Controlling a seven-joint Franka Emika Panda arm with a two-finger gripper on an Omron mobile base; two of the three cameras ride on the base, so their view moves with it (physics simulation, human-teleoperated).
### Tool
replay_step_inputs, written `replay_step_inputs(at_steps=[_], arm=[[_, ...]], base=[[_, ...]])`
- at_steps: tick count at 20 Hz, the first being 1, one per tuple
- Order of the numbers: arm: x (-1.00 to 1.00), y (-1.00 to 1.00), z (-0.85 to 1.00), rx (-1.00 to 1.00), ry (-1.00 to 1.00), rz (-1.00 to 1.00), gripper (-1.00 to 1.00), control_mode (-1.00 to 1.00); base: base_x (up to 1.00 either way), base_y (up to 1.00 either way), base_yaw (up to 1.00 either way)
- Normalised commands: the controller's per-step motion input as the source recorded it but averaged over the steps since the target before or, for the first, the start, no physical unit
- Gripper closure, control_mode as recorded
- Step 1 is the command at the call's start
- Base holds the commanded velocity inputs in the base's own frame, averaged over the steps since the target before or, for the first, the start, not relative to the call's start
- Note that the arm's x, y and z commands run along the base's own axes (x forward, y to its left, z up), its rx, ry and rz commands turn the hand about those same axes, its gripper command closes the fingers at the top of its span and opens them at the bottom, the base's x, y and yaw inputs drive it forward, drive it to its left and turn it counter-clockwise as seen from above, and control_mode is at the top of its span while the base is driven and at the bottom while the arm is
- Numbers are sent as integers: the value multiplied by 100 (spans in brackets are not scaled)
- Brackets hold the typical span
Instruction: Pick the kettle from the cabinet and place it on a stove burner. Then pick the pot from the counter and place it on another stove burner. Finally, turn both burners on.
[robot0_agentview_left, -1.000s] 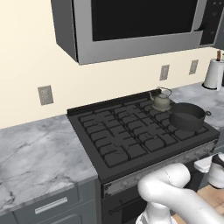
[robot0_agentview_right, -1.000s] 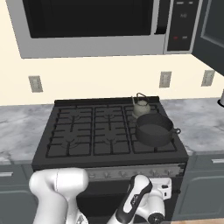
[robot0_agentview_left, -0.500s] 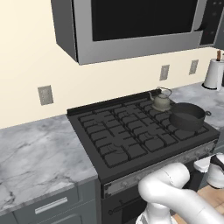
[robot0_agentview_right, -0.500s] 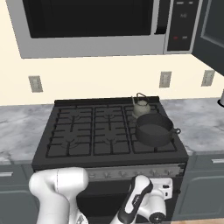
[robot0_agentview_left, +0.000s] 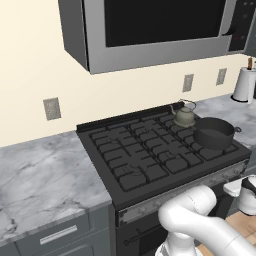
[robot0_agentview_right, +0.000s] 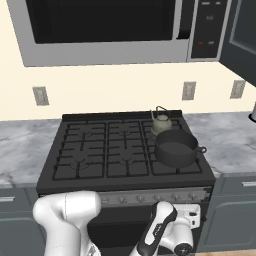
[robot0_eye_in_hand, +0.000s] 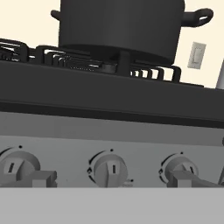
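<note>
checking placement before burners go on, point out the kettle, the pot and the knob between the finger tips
kettle (robot0_agentview_right: 161, 125), right base view, on its rounded body
pot (robot0_agentview_right: 175, 149), right base view, on its front wall
knob (robot0_eye_in_hand: 111, 168), hand view, on its middle grip

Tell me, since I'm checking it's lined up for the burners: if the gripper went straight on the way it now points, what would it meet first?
Probably the middle knob on the stove's front panel: it sits between the open gripper's fingertips, below the pot. How far away it is remains unclear.
</note>
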Motion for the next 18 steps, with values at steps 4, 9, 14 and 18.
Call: replay_step_inputs(at_steps=[4,9,14,18], arm=[[3,0,0,1,0,0,-100,-100],[3,0,0,0,0,0,-100,-100],[7,0,-6,0,0,0,-100,-100],[11,0,-10,0,0,0,-100,-100]], base=[[0,0,0],[0,0,0],[0,0,0],[0,0,0]])
